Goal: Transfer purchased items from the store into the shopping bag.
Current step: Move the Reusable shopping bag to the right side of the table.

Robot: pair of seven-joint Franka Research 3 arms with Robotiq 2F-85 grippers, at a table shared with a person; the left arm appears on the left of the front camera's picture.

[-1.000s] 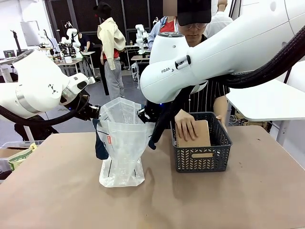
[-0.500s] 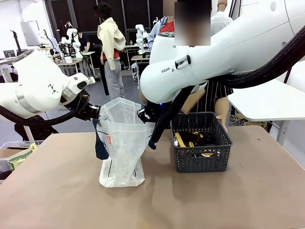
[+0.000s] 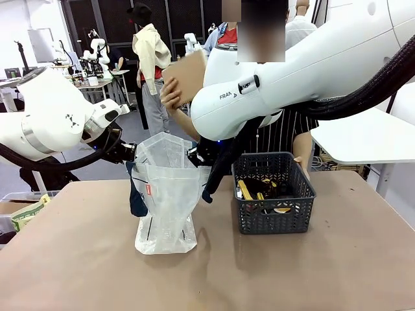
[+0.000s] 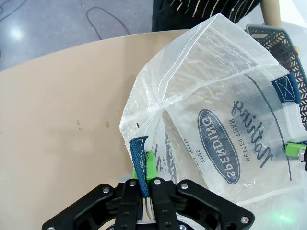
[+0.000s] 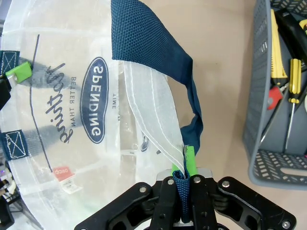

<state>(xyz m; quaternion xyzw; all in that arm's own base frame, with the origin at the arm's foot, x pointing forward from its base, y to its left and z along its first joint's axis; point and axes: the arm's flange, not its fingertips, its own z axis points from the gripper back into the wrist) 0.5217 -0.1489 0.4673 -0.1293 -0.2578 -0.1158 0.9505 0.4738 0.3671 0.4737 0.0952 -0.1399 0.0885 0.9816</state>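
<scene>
One shopping bag (image 3: pixel 165 194) stands upright left of centre on the counter (image 3: pixel 324 272), mouth up. My left end effector (image 4: pixel 146 165) and right end effector (image 5: pixel 184 165) are each clamped on one of its navy straps. One basket (image 3: pixel 272 217) sits right of it. My right wrist view shows yellow-handled tools (image 5: pixel 293 76) inside.

You see the right gripper (image 5: pixel 184 173) clamped on the navy strap (image 5: pixel 148 38) at the shopping bag (image 5: pixel 57 48) rim. Right of the bag, the grey basket (image 5: pixel 259 86) holds yellow-handled screwdrivers (image 5: pixel 295 76).
</scene>
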